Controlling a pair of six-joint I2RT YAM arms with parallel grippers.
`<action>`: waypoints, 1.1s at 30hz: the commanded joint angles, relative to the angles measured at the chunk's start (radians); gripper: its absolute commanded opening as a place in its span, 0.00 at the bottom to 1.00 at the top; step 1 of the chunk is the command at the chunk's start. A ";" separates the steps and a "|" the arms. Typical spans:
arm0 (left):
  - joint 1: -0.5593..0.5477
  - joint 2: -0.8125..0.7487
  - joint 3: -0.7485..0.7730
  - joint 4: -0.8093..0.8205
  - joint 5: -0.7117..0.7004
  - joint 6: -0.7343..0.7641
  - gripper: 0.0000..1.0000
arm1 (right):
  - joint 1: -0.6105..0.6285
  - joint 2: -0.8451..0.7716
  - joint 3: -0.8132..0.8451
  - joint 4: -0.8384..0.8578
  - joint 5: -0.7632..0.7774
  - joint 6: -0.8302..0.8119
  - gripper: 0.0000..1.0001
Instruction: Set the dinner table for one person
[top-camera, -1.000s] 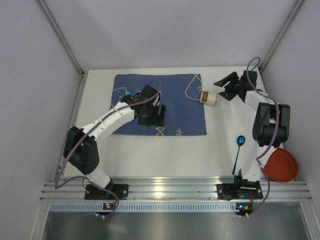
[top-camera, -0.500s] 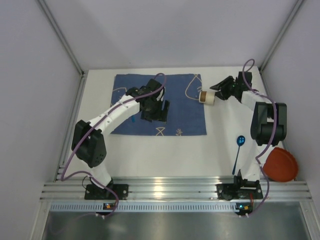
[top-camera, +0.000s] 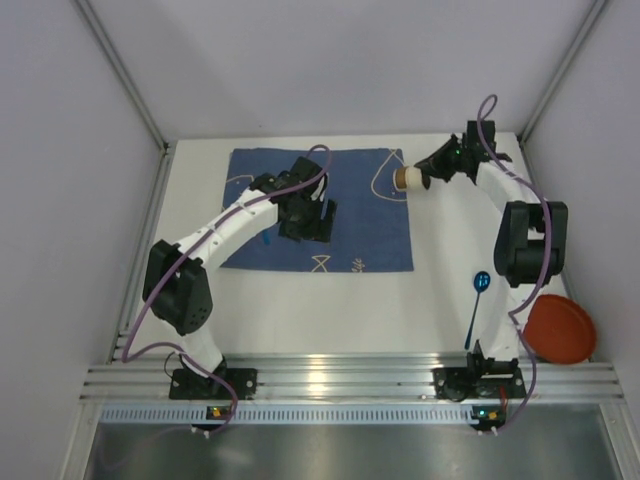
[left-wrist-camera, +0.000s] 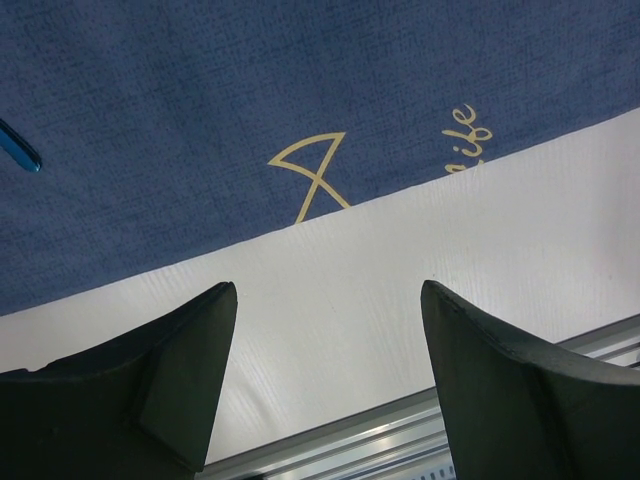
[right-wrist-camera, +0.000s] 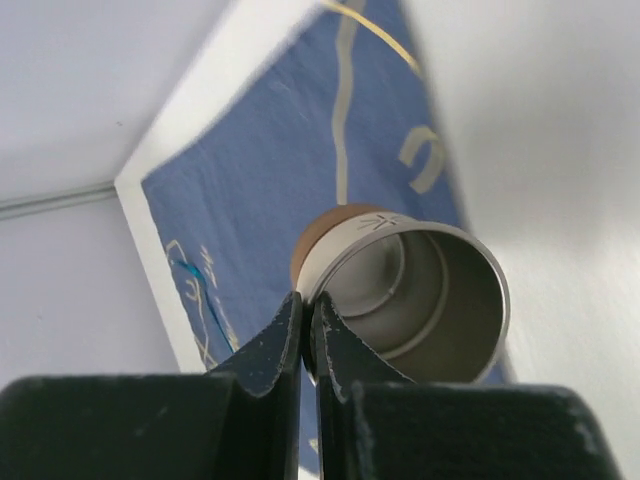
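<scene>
The table (top-camera: 300, 310) is the white top that carries everything. The mat (top-camera: 330, 205) lies on its far left half. A small blue piece (top-camera: 267, 240) sits on the mat's near left part.

The left gripper (top-camera: 315, 222) hangs over the middle of the mat, jaws wide and empty. Its own view looks down past the mat's near hem onto bare table, with the left gripper (left-wrist-camera: 328, 295) holding nothing.

The cup (top-camera: 405, 178) is at the mat's far right corner. It lies on its side with its long axis running left to right, brown base toward the mat and open mouth toward the right gripper (top-camera: 432, 172). That arm is much the nearer one.

In the wrist view the right gripper (right-wrist-camera: 308, 305) is pinched to a slit on the left rim of the cup (right-wrist-camera: 420, 290), apparently one finger inside the wall and one outside. I cannot tell whether the cup touches the mat or is clear of it.

The far edge and right wall are close, so free room lies nearward and left. The spoon (top-camera: 477, 305) and red dish (top-camera: 562, 328) sit near the right arm's base.
</scene>
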 joint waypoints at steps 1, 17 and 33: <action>0.013 -0.058 0.021 -0.007 -0.023 0.022 0.80 | 0.107 0.046 0.328 -0.174 0.110 -0.141 0.00; 0.113 -0.196 -0.080 -0.020 -0.053 0.050 0.80 | 0.470 0.446 1.026 -0.598 0.868 -0.475 0.00; 0.153 -0.231 -0.134 -0.035 -0.006 0.064 0.80 | 0.486 0.538 1.036 -0.557 0.870 -0.524 0.20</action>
